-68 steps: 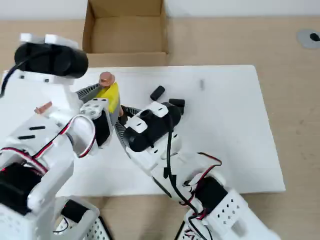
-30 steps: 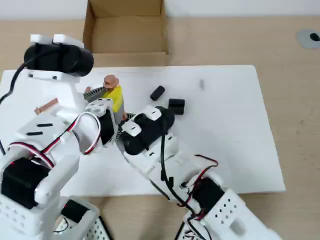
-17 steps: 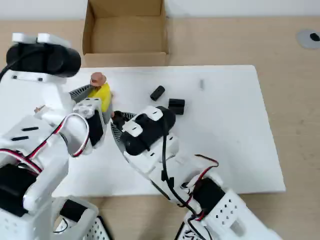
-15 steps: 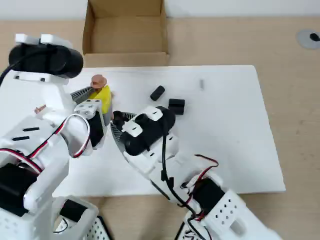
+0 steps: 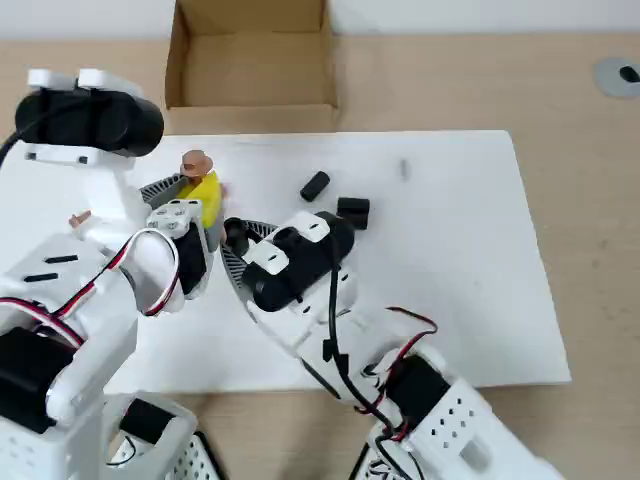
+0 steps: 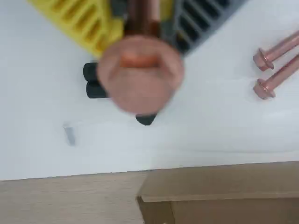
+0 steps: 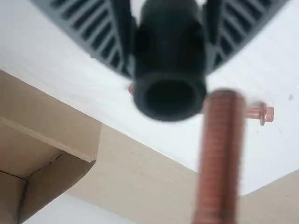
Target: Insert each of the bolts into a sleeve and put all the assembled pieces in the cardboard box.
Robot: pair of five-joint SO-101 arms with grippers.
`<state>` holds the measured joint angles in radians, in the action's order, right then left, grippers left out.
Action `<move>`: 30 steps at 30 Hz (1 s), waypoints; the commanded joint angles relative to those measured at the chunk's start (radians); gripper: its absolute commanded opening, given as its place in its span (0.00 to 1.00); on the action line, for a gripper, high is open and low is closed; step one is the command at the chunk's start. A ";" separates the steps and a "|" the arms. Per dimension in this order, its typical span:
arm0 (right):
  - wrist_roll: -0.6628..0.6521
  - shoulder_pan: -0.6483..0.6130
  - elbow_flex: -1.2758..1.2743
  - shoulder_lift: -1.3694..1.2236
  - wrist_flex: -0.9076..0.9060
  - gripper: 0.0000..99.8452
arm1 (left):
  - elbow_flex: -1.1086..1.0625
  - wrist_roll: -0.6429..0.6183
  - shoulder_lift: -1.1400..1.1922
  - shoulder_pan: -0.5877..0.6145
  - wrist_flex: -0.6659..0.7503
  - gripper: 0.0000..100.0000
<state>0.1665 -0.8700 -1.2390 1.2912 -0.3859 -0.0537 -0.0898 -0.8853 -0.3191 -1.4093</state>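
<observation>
The left gripper (image 6: 140,23) is clamped on 1 copper bolt (image 6: 140,74), gripping its shank with the head past the fingertips. The right gripper (image 7: 169,46) is clamped on 1 black sleeve (image 7: 170,93), open end facing outward. The held bolt's threaded shank sits just beside that opening, not inside it.

Beyond the left gripper, 3 loose sleeves (image 6: 145,119) lie on the white board (image 5: 450,280): 2 close side by side and 1 alone. Off to that gripper's side, 2 loose bolts (image 6: 278,49) lie near each other, heads the same way.

Farthest from both grippers, 1 cardboard box (image 5: 250,70) stands open on the table (image 5: 580,200), just past the board's edge.
</observation>
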 commanded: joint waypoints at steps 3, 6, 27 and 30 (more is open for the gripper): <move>0.002 -0.010 0.004 0.015 0.032 0.01 | 0.048 -0.017 0.001 -0.018 0.035 0.01; 0.002 -0.010 0.004 0.015 0.032 0.01 | 0.035 -0.026 0.001 -0.066 0.037 0.01; 0.002 -0.010 0.004 0.015 0.032 0.01 | -0.009 0.000 -0.010 -0.032 0.060 0.01; 0.002 -0.010 0.004 0.015 0.032 0.01 | -0.012 0.002 -0.010 -0.034 0.058 0.01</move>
<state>0.1665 -0.8700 -1.2390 1.2912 -0.3859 -0.0675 -0.0913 -0.8853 -0.3652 -1.3725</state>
